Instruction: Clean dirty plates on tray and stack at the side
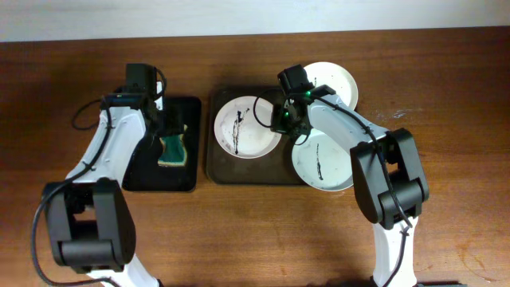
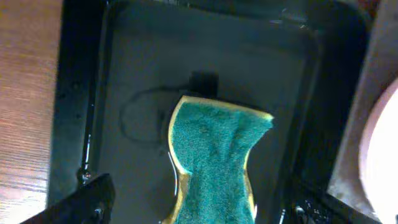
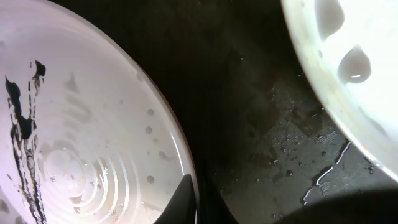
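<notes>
A streaked white plate (image 1: 245,127) lies in the left half of the dark brown tray (image 1: 217,169). My right gripper (image 1: 282,121) is shut on that plate's right rim; in the right wrist view one dark finger (image 3: 180,200) lies on top of the plate (image 3: 81,124) and the other sits under the rim. A second streaked plate (image 1: 323,162) overlaps the tray's near right edge. A plainer white plate (image 1: 331,84) sits at the far right. My left gripper (image 1: 165,131) hangs open over the green sponge (image 2: 214,162), a finger on either side.
The sponge (image 1: 172,149) lies in a smaller black tray (image 1: 139,171) left of the brown tray. Water drops wet the brown tray's floor (image 3: 280,143) between the plates. Bare wooden table (image 1: 255,239) stretches toward the front.
</notes>
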You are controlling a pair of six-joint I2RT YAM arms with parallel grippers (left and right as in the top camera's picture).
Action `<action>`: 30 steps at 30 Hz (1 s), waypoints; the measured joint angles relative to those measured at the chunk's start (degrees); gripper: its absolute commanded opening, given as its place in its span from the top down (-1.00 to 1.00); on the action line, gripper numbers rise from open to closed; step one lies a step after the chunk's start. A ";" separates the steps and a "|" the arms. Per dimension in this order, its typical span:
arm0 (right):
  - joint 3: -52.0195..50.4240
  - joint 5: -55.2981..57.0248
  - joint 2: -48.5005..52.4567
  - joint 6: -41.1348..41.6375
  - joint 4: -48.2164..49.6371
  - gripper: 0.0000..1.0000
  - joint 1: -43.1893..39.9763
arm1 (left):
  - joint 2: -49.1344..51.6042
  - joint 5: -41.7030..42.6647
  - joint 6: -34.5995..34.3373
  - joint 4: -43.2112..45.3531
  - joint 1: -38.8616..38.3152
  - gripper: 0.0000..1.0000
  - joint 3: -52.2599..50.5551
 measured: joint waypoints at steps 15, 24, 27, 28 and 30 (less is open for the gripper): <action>0.00 0.00 0.02 -0.22 -0.15 0.92 0.00 | 9.64 4.09 7.56 -2.69 -0.07 1.00 1.05; 0.15 -11.15 0.66 -5.44 -2.47 0.92 -3.69 | 11.47 12.35 7.54 -12.17 -6.60 1.00 26.86; 0.15 -12.31 0.87 -6.67 -2.45 0.92 -3.78 | 14.82 13.77 7.54 -10.40 -13.14 1.00 27.23; 0.15 -12.39 0.87 -6.86 -2.36 0.92 -3.78 | 18.23 13.79 7.54 -9.88 -14.97 1.00 27.36; 0.15 -12.50 0.90 -6.86 -2.27 0.92 -3.78 | 24.00 13.46 6.99 -9.92 -17.99 1.00 27.36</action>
